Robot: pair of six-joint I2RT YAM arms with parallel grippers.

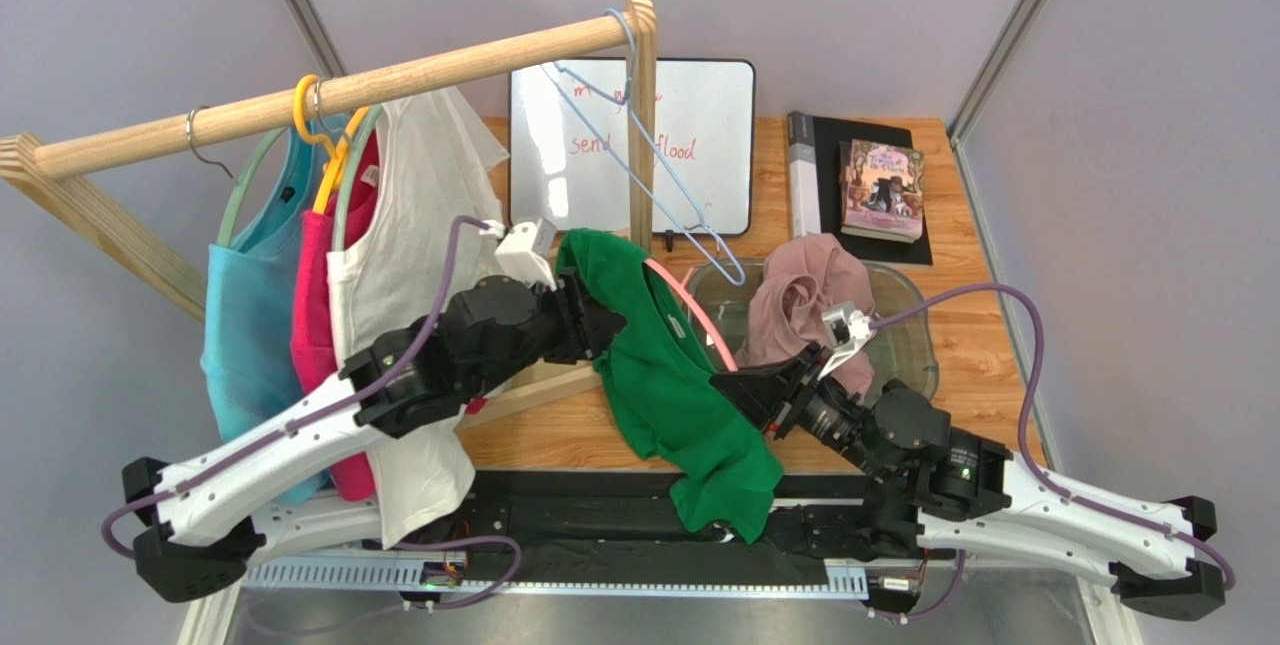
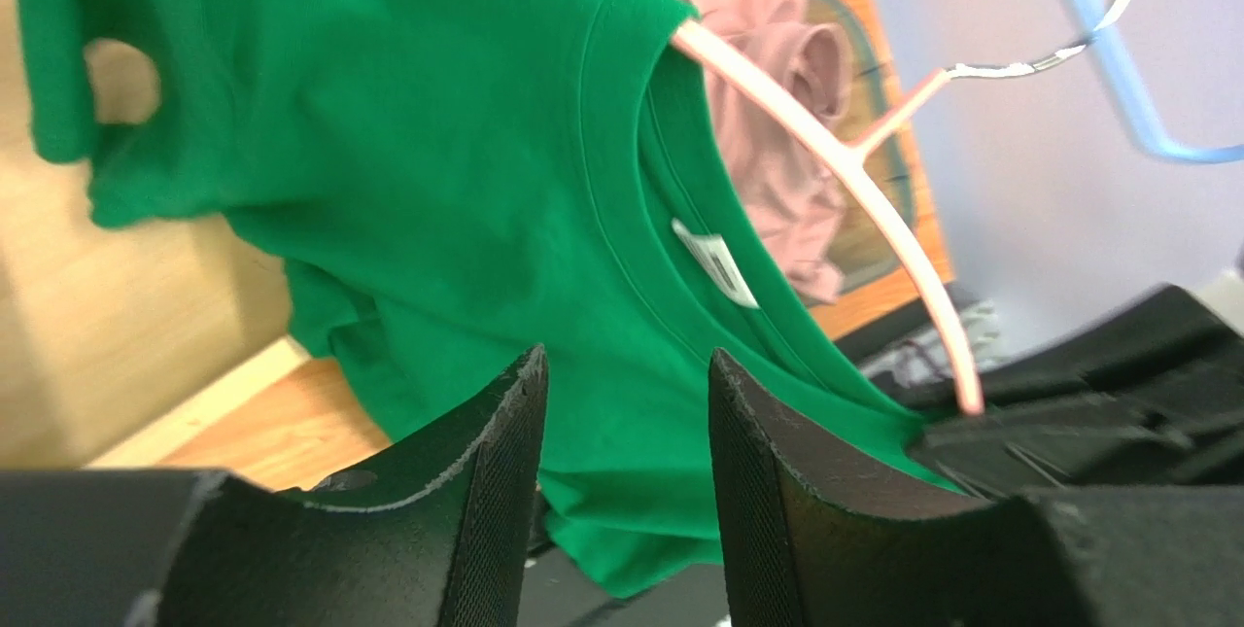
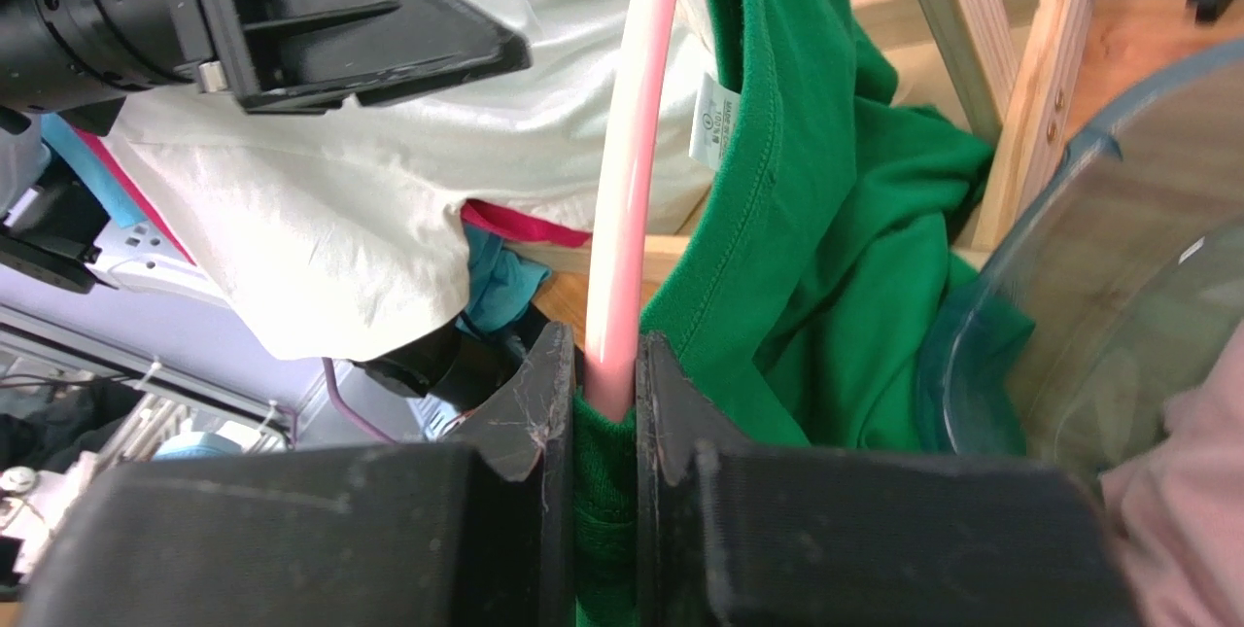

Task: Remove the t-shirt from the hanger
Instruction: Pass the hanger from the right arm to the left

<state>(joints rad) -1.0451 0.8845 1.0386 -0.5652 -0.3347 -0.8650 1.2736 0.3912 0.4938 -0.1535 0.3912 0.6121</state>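
1. Gray-walled booth, wooden desk (image 1: 962,353), and a wooden rail (image 1: 376,83) slanting across the upper left. A whiteboard (image 1: 631,143) and a book (image 1: 882,191) sit at the back.
2. The green t-shirt (image 1: 669,375) hangs mid-desk between the two arms. It's still on the pink hanger (image 1: 706,327), and its lower end droops toward the near edge.
3. The left arm (image 1: 301,428) comes in from the lower left with the elbow bent and the wrist aimed at the shirt's shoulder. The left jaws are spread apart with nothing between them. In the wrist view the shirt sits just past the tips.
4. The right arm (image 1: 1037,495) stretches in low from the right, forearm angled up and left. The right jaws are pinching the lower end of the hanger, one on each side, with green fabric bunched right beside them.
5. The hanger's bar pokes out through the collar, and the neck tag (image 2: 716,263) shows inside.
6. Just behind the right arm is a clear bowl (image 1: 909,353) holding a dusty pink cloth (image 1: 804,300).
7. Blue, pink and white tops (image 1: 406,225) hang at the rail's left, and a light-blue hanger (image 1: 661,180) hangs at its right end.
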